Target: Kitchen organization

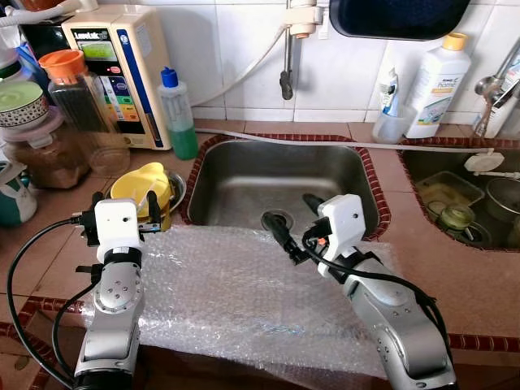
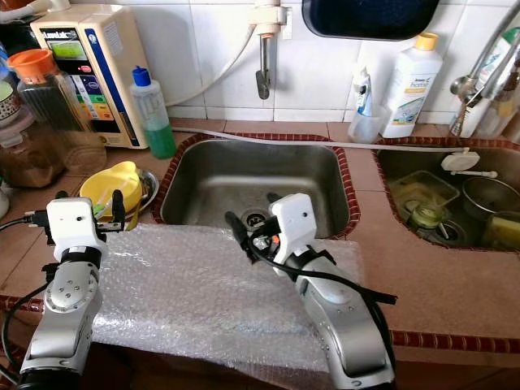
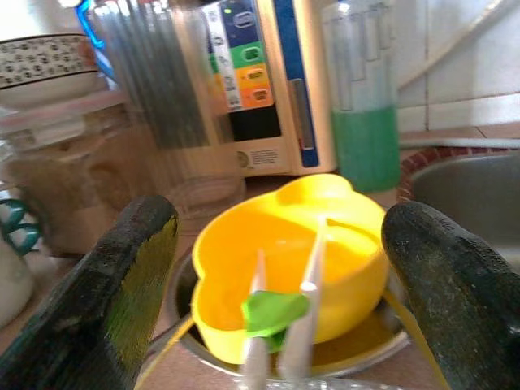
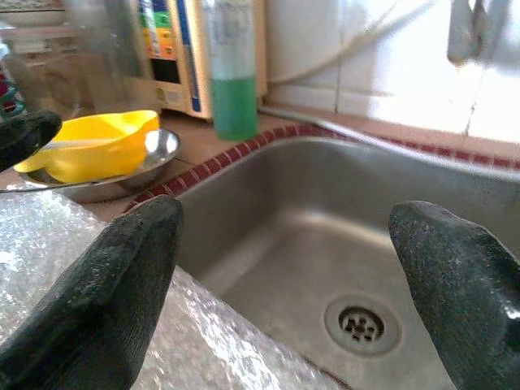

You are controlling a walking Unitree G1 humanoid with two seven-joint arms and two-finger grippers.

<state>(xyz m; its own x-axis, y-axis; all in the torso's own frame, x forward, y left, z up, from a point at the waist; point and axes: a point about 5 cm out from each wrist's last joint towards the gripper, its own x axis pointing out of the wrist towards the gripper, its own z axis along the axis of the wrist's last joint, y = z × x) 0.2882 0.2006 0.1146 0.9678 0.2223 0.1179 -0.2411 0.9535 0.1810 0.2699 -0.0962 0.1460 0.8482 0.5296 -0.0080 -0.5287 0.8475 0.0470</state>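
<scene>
Left gripper (image 1: 126,207) jaws apart, lined up on the yellow plastic bowl (image 1: 143,184) in the steel dish (image 1: 174,188), left of the sink (image 1: 244,175). Right gripper (image 1: 294,224) spread too, over the near edge of the sink. Best grip: 1 finger inside the rim, close slowly.

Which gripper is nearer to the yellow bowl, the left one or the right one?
Left. The left gripper is open right in front of the yellow bowl. The right gripper is open over the near edge of the sink, farther away.
</scene>
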